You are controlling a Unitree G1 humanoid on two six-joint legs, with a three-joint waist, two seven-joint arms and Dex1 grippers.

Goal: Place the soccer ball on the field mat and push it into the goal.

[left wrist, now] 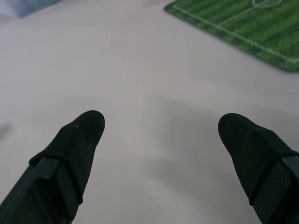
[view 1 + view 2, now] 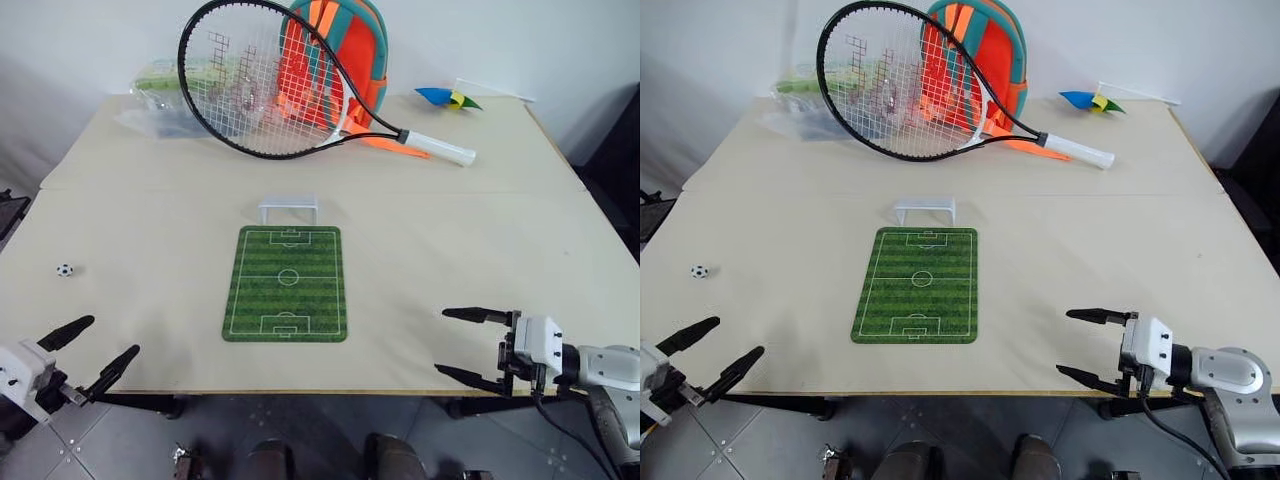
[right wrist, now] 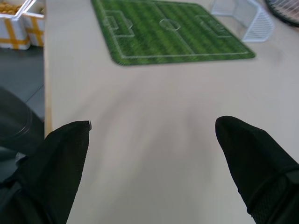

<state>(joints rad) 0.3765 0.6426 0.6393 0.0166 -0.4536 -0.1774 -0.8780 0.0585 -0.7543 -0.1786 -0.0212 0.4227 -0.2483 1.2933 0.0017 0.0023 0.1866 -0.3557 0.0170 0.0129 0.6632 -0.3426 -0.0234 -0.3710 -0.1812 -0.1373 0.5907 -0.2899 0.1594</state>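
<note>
Two grippers at your near desk edge, left gripper [image 2: 103,348] and right gripper [image 2: 451,343] fingers spread, empty, soccer ball [image 2: 65,270] far left of field mat [image 2: 287,283], goal [image 2: 288,209] just beyond it.

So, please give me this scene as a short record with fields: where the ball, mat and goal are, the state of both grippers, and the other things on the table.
soccer ball: on the table, left of the mat, apart from it
field mat: flat, table centre
goal: just beyond the mat's far end
left gripper: open, empty, near the table's front edge
right gripper: open, empty, near the front edge
far side: tennis racket, backpack, plastic bag
</note>
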